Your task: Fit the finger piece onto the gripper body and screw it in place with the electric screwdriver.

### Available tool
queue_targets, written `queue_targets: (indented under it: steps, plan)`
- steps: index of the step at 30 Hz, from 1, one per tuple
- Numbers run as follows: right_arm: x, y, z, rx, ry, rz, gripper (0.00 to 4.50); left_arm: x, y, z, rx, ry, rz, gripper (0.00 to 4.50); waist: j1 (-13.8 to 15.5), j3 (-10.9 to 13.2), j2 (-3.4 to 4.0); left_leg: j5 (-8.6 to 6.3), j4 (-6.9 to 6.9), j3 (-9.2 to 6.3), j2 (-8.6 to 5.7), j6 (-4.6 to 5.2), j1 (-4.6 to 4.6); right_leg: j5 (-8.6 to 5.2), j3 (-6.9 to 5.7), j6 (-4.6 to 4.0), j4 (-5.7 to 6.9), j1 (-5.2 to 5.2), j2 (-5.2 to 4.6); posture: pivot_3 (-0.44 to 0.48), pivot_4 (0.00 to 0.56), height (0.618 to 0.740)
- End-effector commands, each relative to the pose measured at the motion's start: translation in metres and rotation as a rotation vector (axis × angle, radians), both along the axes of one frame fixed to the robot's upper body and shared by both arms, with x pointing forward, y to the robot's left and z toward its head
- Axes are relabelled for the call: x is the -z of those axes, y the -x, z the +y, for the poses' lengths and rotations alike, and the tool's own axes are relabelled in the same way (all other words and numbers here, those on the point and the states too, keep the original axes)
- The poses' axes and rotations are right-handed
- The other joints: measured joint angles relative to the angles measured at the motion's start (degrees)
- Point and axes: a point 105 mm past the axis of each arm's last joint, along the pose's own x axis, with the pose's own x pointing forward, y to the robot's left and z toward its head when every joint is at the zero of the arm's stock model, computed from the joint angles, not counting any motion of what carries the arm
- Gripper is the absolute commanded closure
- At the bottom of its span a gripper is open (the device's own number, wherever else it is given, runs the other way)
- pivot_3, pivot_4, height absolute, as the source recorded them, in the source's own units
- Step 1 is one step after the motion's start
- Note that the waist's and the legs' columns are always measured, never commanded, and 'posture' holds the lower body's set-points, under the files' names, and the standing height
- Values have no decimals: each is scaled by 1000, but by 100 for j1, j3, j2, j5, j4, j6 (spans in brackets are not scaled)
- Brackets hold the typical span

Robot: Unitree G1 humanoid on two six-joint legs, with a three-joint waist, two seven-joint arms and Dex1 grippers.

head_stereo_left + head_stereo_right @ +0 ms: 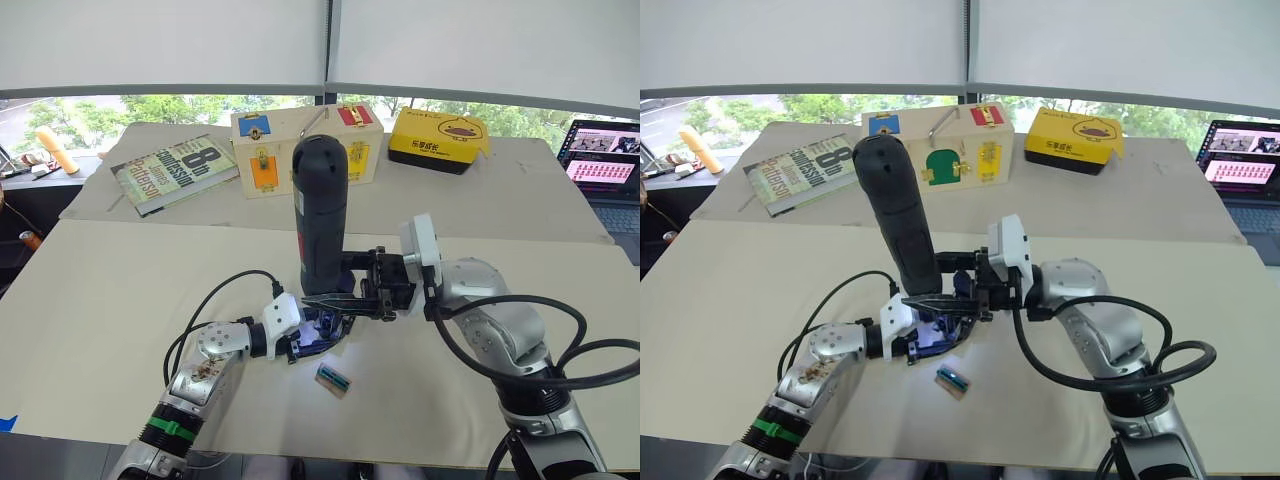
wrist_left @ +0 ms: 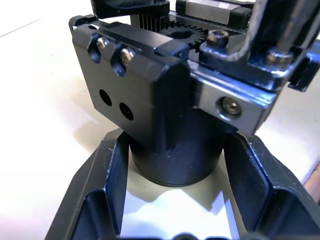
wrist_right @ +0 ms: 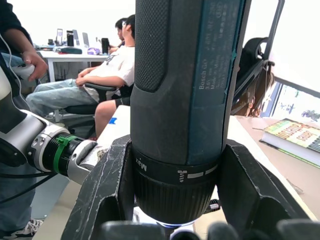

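The electric screwdriver [image 1: 320,205], a thick black cylinder, stands upright over the middle of the table with its bit end down. My right gripper [image 1: 335,288] is shut on its lower collar; in the right wrist view the fingers [image 3: 107,195] clamp both sides of the screwdriver [image 3: 180,100]. Directly beneath it sits the gripper body [image 1: 322,328], lit by the tool's white light. My left gripper [image 1: 328,330] is shut on it; in the left wrist view the fingers [image 2: 100,195] press against the round base of the gripper body [image 2: 145,85]. The finger piece is hidden.
A small tan-and-green block [image 1: 333,379] lies just in front of the grippers. At the back stand a book [image 1: 175,170], a wooden latch box [image 1: 305,145], a yellow box [image 1: 437,138] and a laptop [image 1: 605,165]. People [image 3: 100,75] sit beyond the table.
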Motion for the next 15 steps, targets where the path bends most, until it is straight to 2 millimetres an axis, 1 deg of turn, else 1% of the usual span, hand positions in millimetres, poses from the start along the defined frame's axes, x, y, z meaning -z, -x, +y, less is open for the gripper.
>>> queue_targets:
  steps: [1, 5, 11, 15]
  plan:
    - [-41, 20, -2, -90, -119, -128, 2596, 27, -3, 12, -78, -73, 79, 2230, -3, 2, 0, 0, 1, 0, 0, 0, -2, 0, -4, 0, 0, 0, 1, 0, 150, 740]
    - [-50, 21, 0, -95, -152, -115, 2596, 29, -2, 12, -82, -73, 87, 2230, -7, 3, 2, 2, 3, -4, 0, -3, -14, 0, -17, 0, -2, -5, 19, 0, 150, 740]
    - [-41, 19, -2, -81, -95, -93, 2596, 32, 0, 13, -83, -78, 99, 2230, -11, 4, 3, 5, 11, -7, -4, -5, -23, 0, -30, 0, -3, -4, 34, 0, 150, 740]
    - [-42, 23, -2, -89, -86, -145, 2596, 34, 0, 14, -88, -85, 112, 2230, -12, 4, 3, 7, 15, -7, -4, -8, -23, -1, -30, 1, -1, -4, 36, 0, 150, 740]
